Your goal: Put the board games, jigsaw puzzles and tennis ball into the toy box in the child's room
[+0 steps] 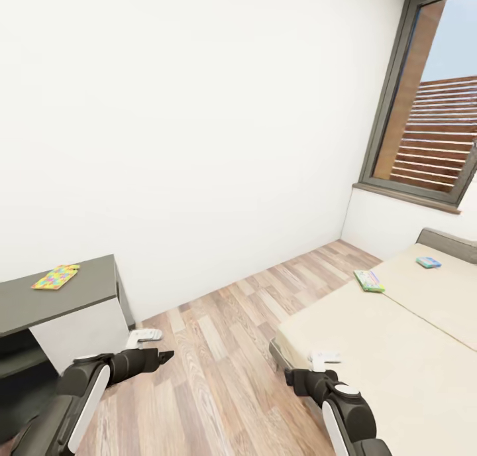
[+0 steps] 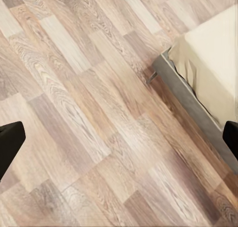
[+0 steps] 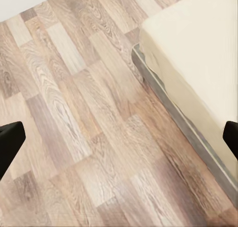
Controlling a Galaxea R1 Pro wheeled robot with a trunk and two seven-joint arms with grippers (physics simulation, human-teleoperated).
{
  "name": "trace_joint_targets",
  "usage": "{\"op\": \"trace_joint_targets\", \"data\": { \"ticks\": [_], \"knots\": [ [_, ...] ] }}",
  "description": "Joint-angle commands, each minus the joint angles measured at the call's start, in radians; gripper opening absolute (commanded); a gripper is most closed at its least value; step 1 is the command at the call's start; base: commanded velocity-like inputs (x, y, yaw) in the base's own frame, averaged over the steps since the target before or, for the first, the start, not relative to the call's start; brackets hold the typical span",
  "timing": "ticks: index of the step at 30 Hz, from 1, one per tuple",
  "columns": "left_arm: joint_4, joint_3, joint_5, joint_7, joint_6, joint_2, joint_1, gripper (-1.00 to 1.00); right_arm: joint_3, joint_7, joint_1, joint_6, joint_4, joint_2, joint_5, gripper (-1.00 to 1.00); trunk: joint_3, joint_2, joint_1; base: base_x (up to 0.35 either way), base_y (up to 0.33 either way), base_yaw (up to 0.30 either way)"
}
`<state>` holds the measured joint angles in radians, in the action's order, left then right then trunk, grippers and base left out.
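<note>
Hovering low over the plank floor, the left gripper [image 1: 144,337] and right gripper [image 1: 326,358] both hang spread wide and empty. Two board games — green one [image 1: 369,281], blue one [image 1: 428,262] — lie well off on the bed [image 1: 397,350], a jigsaw puzzle [image 1: 55,277] on the table [image 1: 79,295]. Rolling in carelessly risks clipping the bed frame, since the right arm sits just beside its corner.

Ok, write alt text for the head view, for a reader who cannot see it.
A white-walled room with wood-plank floor: a beige bed at right carries two board games, a green one and a smaller blue one. At left, a jigsaw puzzle lies on a dark grey cabinet top. Both arms reach forward low, the left gripper and right gripper holding nothing.
</note>
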<state>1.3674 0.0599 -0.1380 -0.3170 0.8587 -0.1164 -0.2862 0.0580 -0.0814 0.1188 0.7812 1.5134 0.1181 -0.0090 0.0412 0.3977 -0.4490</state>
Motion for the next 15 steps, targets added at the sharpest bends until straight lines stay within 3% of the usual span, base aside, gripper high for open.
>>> {"op": "trace_joint_targets", "data": {
  "ticks": [1,15],
  "knots": [
    [0.001,0.001,-0.008,0.001,0.006,0.000,-0.001,1.00,0.001,-0.006,0.001,0.006,0.002,0.000,-0.001,1.00,0.002,0.002,-0.001,0.195,0.100,-0.267],
    [0.001,0.000,-0.008,0.001,0.002,0.000,-0.001,1.00,0.003,-0.006,-0.003,0.008,0.036,0.000,-0.002,1.00,0.002,0.002,-0.001,0.104,0.023,-0.278]
  ]
}}
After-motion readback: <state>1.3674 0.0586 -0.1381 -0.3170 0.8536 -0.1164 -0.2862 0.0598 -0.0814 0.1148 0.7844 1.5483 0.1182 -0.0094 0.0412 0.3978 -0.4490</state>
